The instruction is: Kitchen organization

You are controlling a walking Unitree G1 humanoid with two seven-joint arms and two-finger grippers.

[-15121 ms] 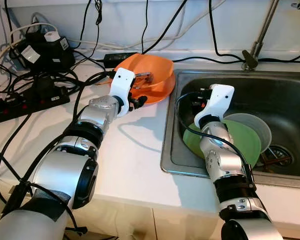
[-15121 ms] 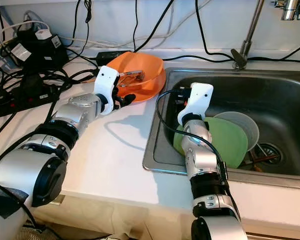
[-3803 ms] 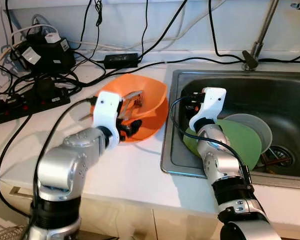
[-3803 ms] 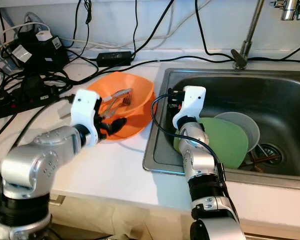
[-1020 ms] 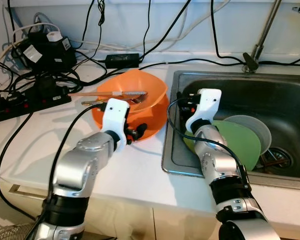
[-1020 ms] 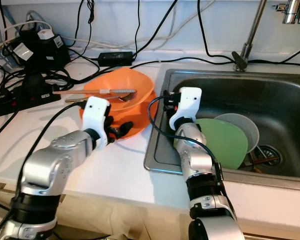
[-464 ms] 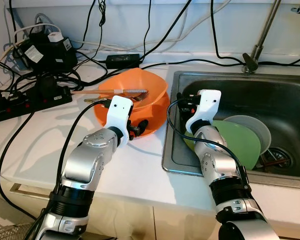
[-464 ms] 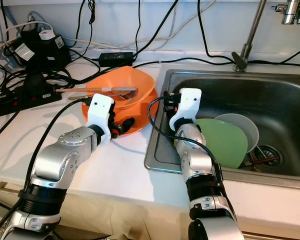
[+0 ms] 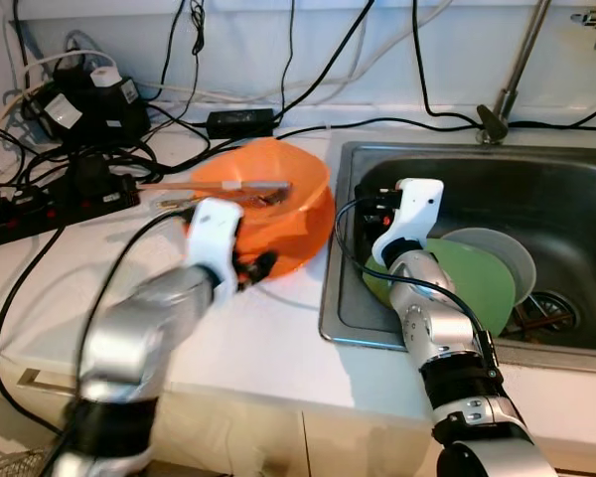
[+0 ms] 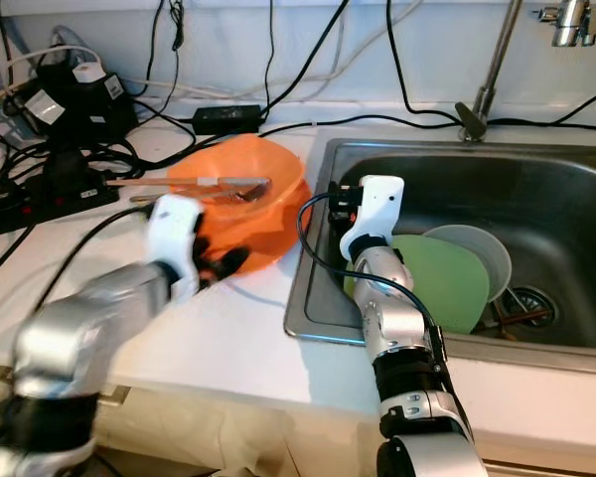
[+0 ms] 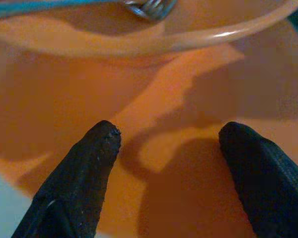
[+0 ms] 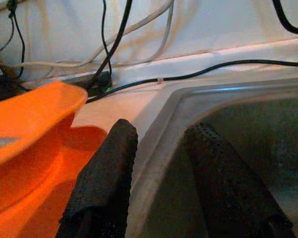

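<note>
The orange bowl (image 9: 271,204) stands on the white desk (image 9: 258,338) close to the sink (image 9: 576,199) edge, with cutlery (image 9: 228,189) lying across it. The left gripper (image 9: 253,268) is at its near wall, jaws spread. The right gripper (image 12: 159,183) hangs over the sink's left rim, jaws spread, holding nothing

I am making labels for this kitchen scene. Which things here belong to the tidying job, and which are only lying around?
Job:
- orange bowl
- utensils across the bowl
- green plate and grey bowl in the sink
- left claw, open at the orange bowl
- right claw, open at the sink's edge

Lying about:
- power strip
- cables
- faucet
</note>
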